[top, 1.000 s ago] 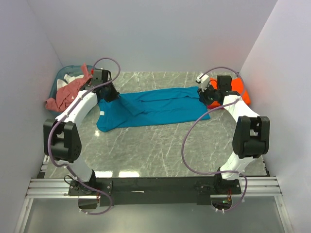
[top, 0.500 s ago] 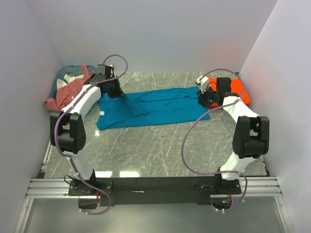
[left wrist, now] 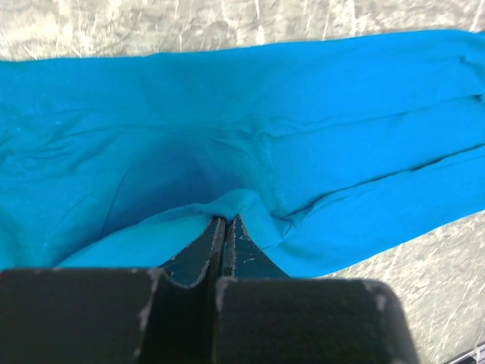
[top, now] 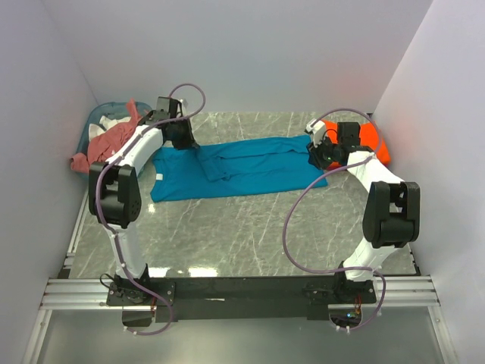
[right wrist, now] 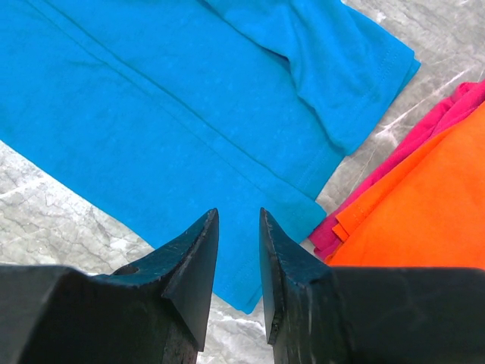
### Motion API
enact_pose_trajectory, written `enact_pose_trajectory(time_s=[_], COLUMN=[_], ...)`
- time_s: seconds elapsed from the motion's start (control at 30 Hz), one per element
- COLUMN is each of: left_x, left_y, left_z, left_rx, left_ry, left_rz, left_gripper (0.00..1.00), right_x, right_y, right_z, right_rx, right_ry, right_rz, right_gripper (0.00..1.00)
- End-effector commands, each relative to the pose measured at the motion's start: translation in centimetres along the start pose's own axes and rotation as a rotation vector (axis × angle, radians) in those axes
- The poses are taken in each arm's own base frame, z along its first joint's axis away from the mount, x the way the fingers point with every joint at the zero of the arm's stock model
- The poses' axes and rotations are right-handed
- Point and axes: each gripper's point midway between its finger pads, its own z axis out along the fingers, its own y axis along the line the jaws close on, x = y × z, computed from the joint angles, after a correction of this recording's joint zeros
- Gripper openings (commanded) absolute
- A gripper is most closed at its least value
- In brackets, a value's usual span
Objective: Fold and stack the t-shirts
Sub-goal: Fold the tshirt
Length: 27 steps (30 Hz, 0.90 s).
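Marble tabletop (top: 242, 227): left fingers (left wrist: 198, 256) tight on teal t-shirt (left wrist: 303, 114) fold, right fingers (right wrist: 191, 267) narrowly apart, empty.

Counter (top: 242, 220): grey marble-look top with white veining, glossy, light glare near the near edge. The same surface shows in the left wrist view (left wrist: 151, 23) and the right wrist view (right wrist: 45, 220).

Teal plastic basket (top: 89, 129) sits in the far-left corner of the counter, against the left wall (top: 30, 152). Something white (top: 107, 121) is inside it, can't tell what.

Plain white back wall (top: 242, 53) and right wall (top: 447, 152) box the counter in.

Along the near edge: black crossbar (top: 242, 288) on an aluminium rail (top: 76, 292).
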Motion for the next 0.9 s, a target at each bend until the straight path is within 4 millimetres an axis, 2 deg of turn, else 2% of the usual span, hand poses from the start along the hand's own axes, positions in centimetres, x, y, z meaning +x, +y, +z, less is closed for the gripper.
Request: enact_pose_trajectory(time_s=[0.0, 0.63, 0.67, 0.7, 0.77, 0.83, 0.87], left_x=[-1.5, -2.0, -2.0, -2.0, -2.1, -3.0, -5.0], left_y=[-0.7, 0.9, 1.0, 1.0, 1.2, 1.5, 1.6], left_z=[-0.3, 2.1, 2.4, 2.5, 3.0, 2.9, 1.9], left_rx=[0.023, 0.002, 0.003, 0.004, -0.004, -0.028, -0.058], left_ry=[-0.026, -0.011, -0.005, -0.001, 0.008, -0.012, -0.063], left_rz=[0.025, -0.025, -0.027, -0.033, -0.048, -0.052, -0.049], left_gripper=[0.0, 0.0, 0.03, 0.18, 0.34, 0.48, 0.54], right_x=[-2.0, -2.1, -2.1, -2.5, -2.7, -3.0, -3.6], right_y=[0.1, 0.2, 0.2, 1.0, 1.3, 2.6, 3.1], right_z=[-1.1, -1.1, -1.2, -0.8, -0.9, -0.7, -0.7], right_rx=[0.013, 0.003, 0.003, -0.011, -0.015, -0.046, -0.06], right_ry=[-0.056, -0.058, -0.058, -0.055, -0.049, -0.034, -0.037], right_rz=[-0.029, -0.03, -0.032, -0.053, -0.075, -0.119, -0.145], right_gripper=[0.36, 0.36, 0.36, 0.36, 0.36, 0.37, 0.37])
